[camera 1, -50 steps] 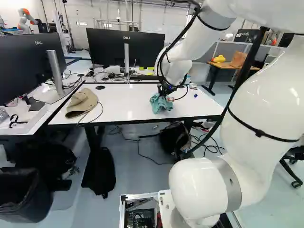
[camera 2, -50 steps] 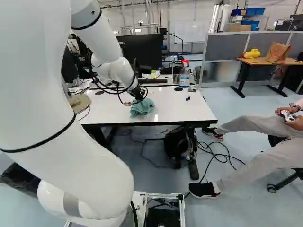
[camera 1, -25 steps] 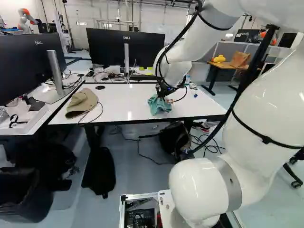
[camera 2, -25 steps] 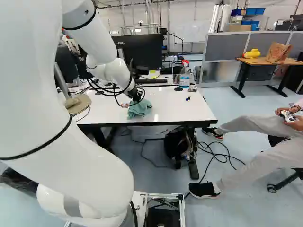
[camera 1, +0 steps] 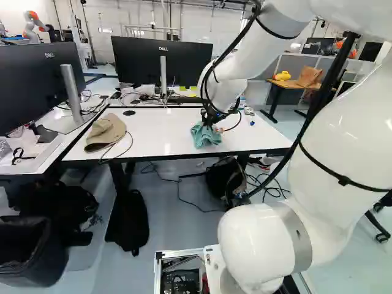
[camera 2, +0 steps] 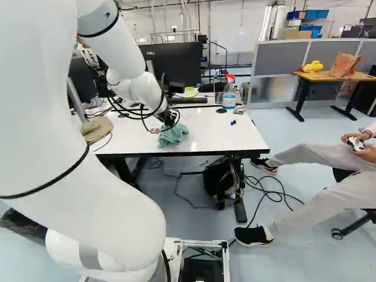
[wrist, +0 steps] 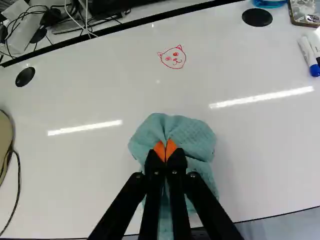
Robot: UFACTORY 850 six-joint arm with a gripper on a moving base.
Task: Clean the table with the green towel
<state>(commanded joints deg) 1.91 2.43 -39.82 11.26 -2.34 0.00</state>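
The gripper point(camera 2: 169, 119) is closed, pinching the green towel point(wrist: 197, 137), which bunches around its fingertips; cloth beneath them is hidden.

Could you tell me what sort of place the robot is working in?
It looks like a shared robotics lab or workshop office: another robot arm stands beyond the desks, monitors rise behind the white table, and a yellow object and a brown bag sit on a separate desk.
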